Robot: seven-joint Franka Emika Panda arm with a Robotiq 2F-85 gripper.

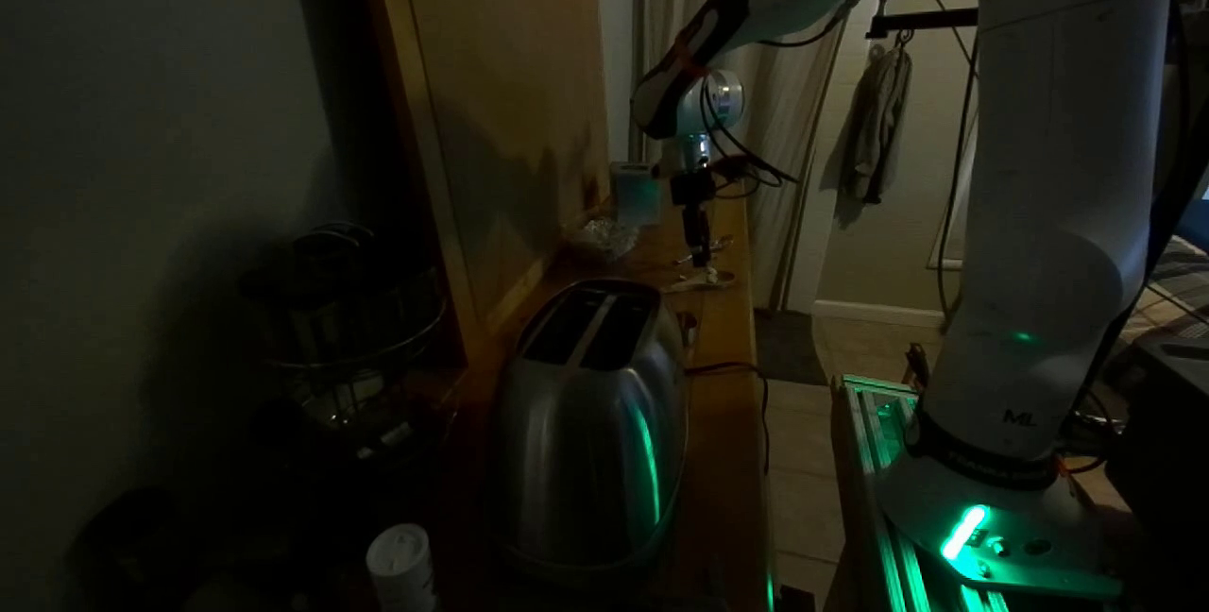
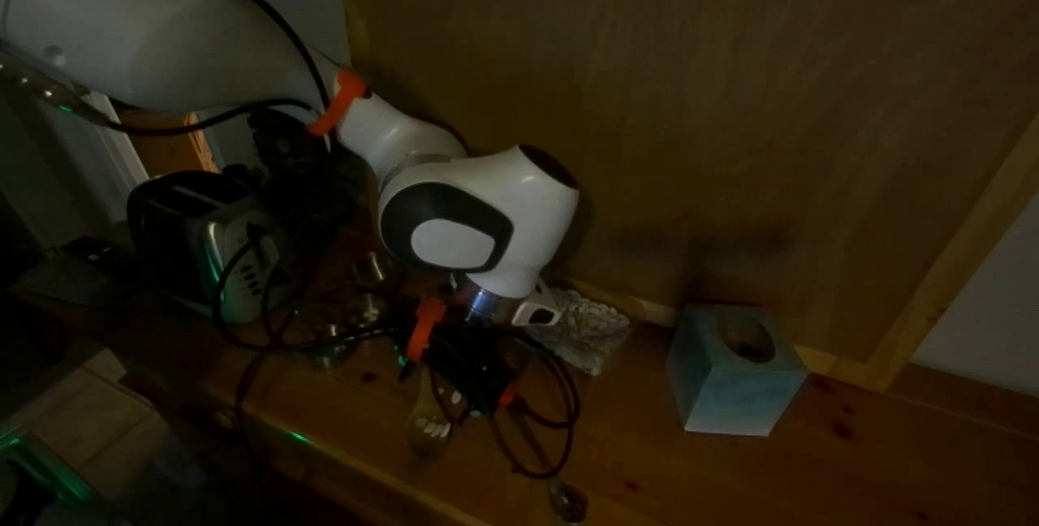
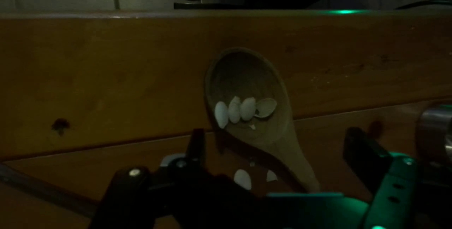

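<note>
- The gripper (image 3: 275,135) is pointing down over the counter (image 3: 106,73), its two fingers standing well apart, and the neck of the wooden spoon (image 3: 273,135) is showing in the gap; whether they're touching, nobody can tell!
- The spoon is lying on the counter, its bowl facing the front edge, its handle running back beneath the gripper.
- Four pale shells (image 3: 248,109) are lining up across the bowl, one of them showing its hollow!
- Loose pale pieces (image 3: 242,178) are lying on the wood just beside the handle.
- A metal cup (image 3: 436,133) is gleaming at the wrist view's edge.
- In an exterior view, a clear bag (image 2: 588,331) is sitting near the wooden panel (image 2: 730,104), and a pale blue box (image 2: 735,392) is standing past it.
- The toaster (image 1: 595,423) is showing in both exterior views, well apart from the spoon.
</note>
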